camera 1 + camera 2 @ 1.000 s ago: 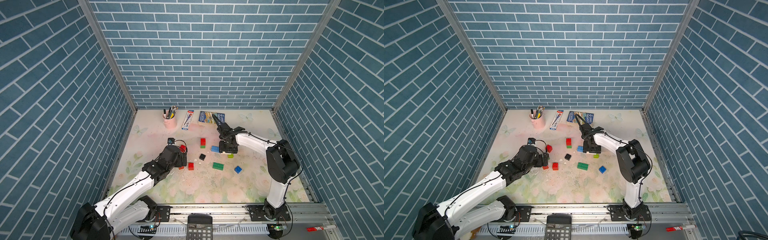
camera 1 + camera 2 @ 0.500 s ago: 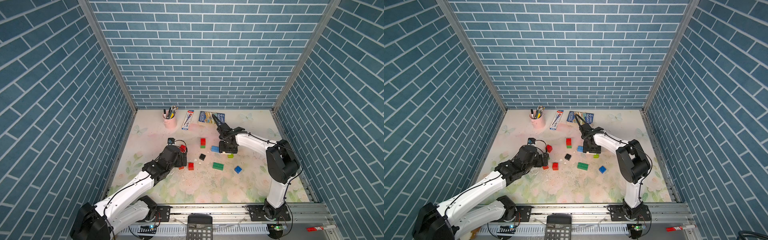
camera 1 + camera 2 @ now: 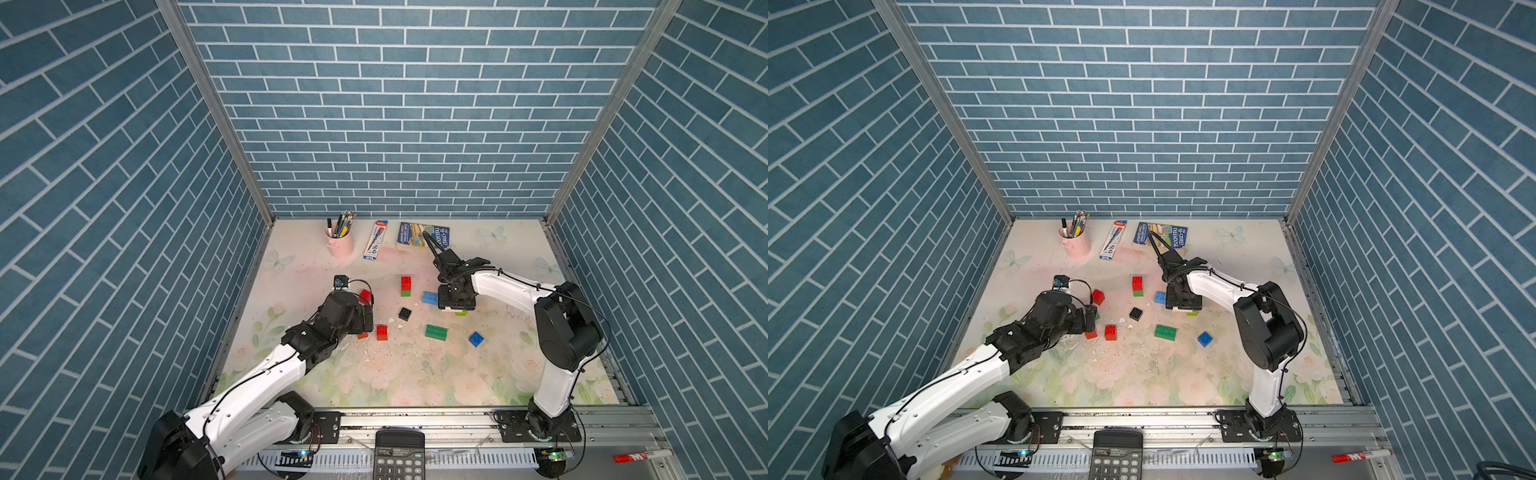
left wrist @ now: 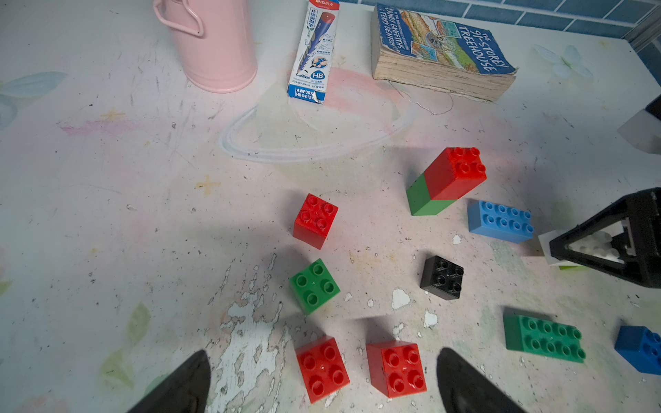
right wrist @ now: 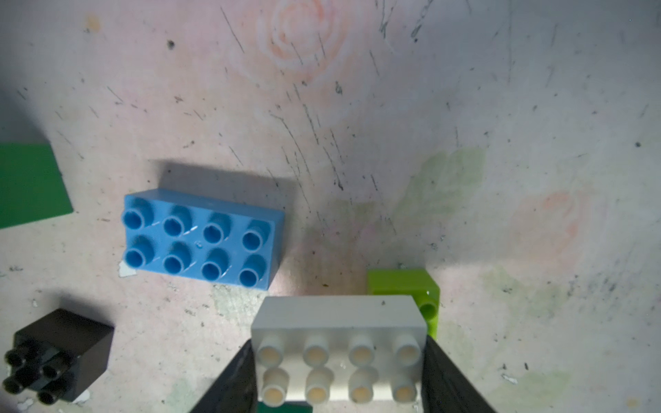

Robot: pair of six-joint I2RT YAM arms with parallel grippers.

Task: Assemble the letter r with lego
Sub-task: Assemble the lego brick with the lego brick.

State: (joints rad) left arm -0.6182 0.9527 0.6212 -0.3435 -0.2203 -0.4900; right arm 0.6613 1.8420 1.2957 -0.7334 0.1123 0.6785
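Nothing moved | left jaws wide | right jaws hold white brick [image 5: 338, 354], lime brick [image 5: 404, 286] beside

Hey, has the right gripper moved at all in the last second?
No. In a top view the right gripper, shut on the white rectangular plastic brick, sits just as close to the light blue rectangular brick as before.

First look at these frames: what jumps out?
The right gripper, past mid-table, is clamped on a long white brick that partly hides a lime brick. The left gripper stands wide open, with two red bricks framed between its jaws in the left wrist view. Between the arms stands a red-on-green stack.
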